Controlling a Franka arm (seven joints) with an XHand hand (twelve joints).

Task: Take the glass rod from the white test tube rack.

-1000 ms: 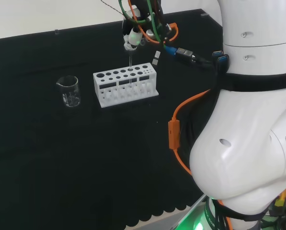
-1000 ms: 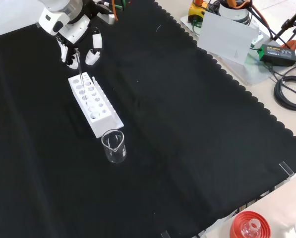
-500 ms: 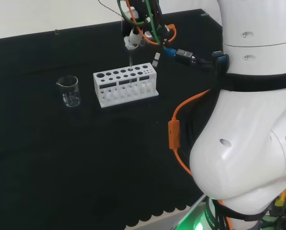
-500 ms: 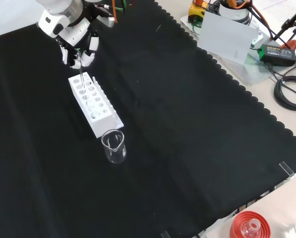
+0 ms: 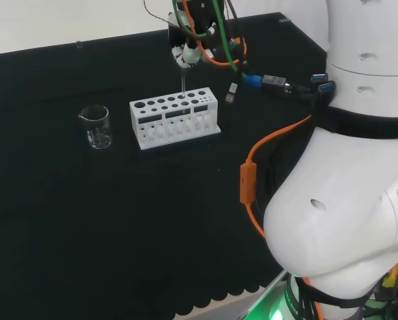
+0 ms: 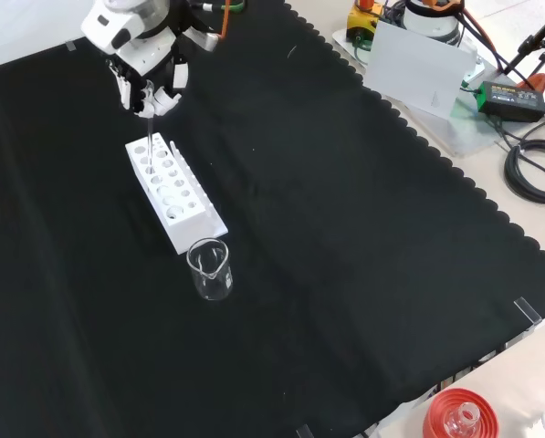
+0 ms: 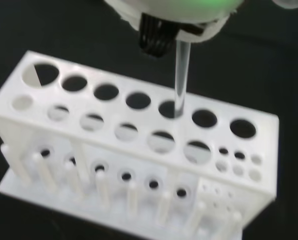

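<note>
Now we have the hand pinched on the glass rod, lifted higher than a second ago; its tip hangs at a back-row hole of the rack, nearly clear.

Hand up high, fingers pinched shut

The white arm bends up big at the right of the head view, and it reaches far out over the bench; orange, green and black wires hang along it; the hand is at the far end, up off the cloth; in the front view the hand comes in from the top left and points down; its black and white fingers are curled in close, and they pinch the thin glass rod at its top end; in the wrist view a blurry white bit of the hand sits over the rod.
</note>
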